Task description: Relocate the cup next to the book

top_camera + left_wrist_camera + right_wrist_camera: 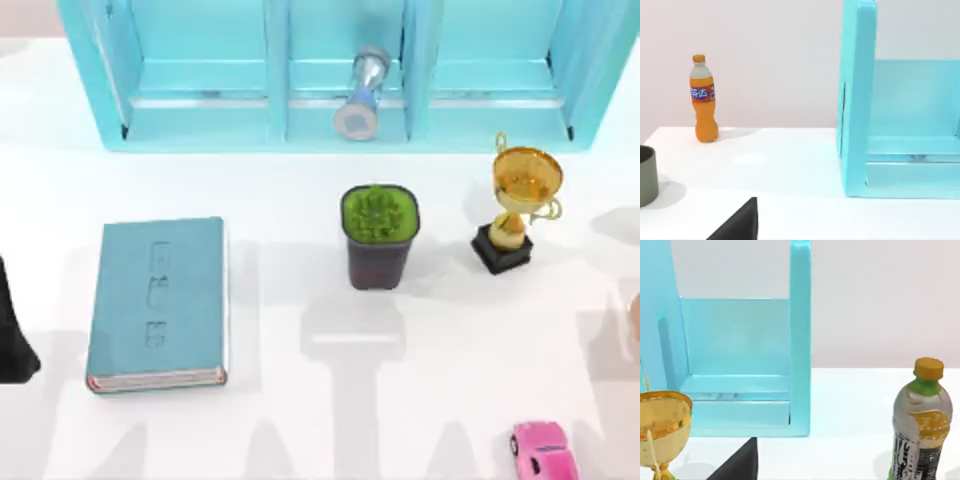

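— Where is our small grey-olive cylindrical cup?

— In our left wrist view it stands upright on the white desk, well apart from the orange soda bottle and the pale blue shelf unit.

— And the thick teal-blue hardcover book?

— Flat on the desk's left side, left of the dark pot with a green plant and the gold trophy on a black base.

— Our tools?

— We see a dark part of the left arm at the desk's left edge; whether either tool is wide or narrow we cannot tell.
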`<move>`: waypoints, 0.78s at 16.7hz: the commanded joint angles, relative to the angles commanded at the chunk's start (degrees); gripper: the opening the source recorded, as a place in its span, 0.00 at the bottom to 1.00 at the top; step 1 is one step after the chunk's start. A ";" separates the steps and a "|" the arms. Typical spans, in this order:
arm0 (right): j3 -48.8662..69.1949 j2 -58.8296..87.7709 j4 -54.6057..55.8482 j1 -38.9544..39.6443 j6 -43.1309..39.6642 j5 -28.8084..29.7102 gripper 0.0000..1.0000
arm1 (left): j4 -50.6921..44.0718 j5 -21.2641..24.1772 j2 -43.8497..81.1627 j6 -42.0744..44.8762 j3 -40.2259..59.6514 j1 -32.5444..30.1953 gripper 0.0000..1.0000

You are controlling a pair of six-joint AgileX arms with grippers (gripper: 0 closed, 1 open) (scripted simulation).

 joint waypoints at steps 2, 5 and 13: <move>0.00 0.00 0.00 0.00 0.00 0.00 1.00 | 0.00 0.00 0.00 0.00 0.00 0.00 1.00; 0.00 0.00 0.00 0.00 0.00 0.00 1.00 | -1.66 -0.67 2.80 2.11 2.66 0.42 1.00; 0.00 0.00 0.00 0.00 0.00 0.00 1.00 | -19.22 -6.33 31.61 21.36 27.69 3.00 1.00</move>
